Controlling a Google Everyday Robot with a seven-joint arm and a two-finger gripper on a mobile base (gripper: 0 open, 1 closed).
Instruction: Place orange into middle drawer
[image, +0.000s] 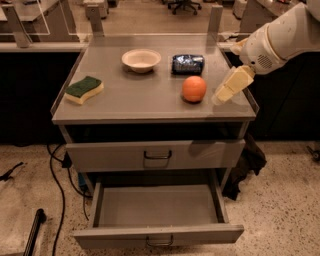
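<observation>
The orange (194, 89) sits on the grey cart top (140, 97), right of centre, in front of the dark blue packet. My gripper (223, 94) is cream-coloured and hangs from the white arm (280, 40) at the upper right. It is tilted down to the left, just right of the orange and apart from it, low over the cart top near its right edge. The middle drawer (160, 235) is pulled out at the bottom of the cart, wide and shallow, with nothing visible inside.
A cream bowl (141, 59) and a dark blue shiny packet (188, 63) stand at the back of the cart top. A green and yellow sponge (84, 89) lies at the left. A closed drawer (115, 156) with a taller front sits above the open one. Cables lie on the floor at the left.
</observation>
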